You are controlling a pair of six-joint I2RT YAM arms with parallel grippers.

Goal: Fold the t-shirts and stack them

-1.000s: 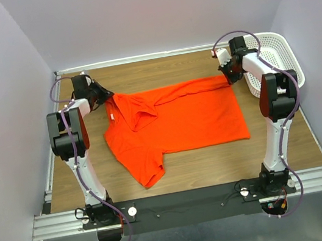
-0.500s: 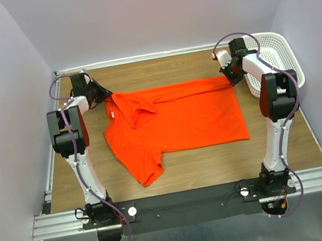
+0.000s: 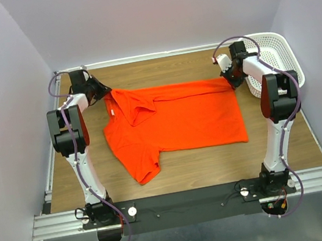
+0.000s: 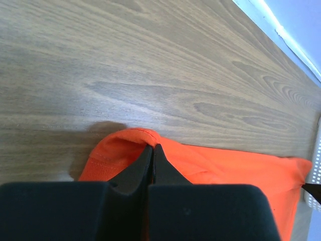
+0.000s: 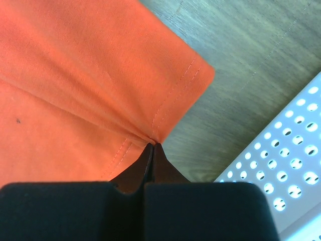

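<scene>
An orange-red t-shirt (image 3: 176,121) lies spread across the wooden table, its far edge folded over toward the near side. At the shirt's far left corner my left gripper (image 3: 106,93) is shut on the fabric; the left wrist view has the black jaws pinched on a hemmed fold of the t-shirt (image 4: 215,163), gripper (image 4: 152,146). My right gripper (image 3: 229,78) is shut on the far right corner; the right wrist view shows the stitched hem of the t-shirt (image 5: 90,85) bunched at the tips of the gripper (image 5: 153,144). One sleeve sticks out toward the near left.
A white perforated basket (image 3: 284,59) stands at the far right, just beside my right arm; its wall (image 5: 281,165) is close to the right jaws. The walls of the enclosure rise on three sides. Bare wooden table (image 3: 218,163) lies in front of the shirt.
Both grippers have moved only slightly, the left toward the far edge of the table and the right toward the near side; the shirt lies almost as before. Both stay shut on the fabric.
</scene>
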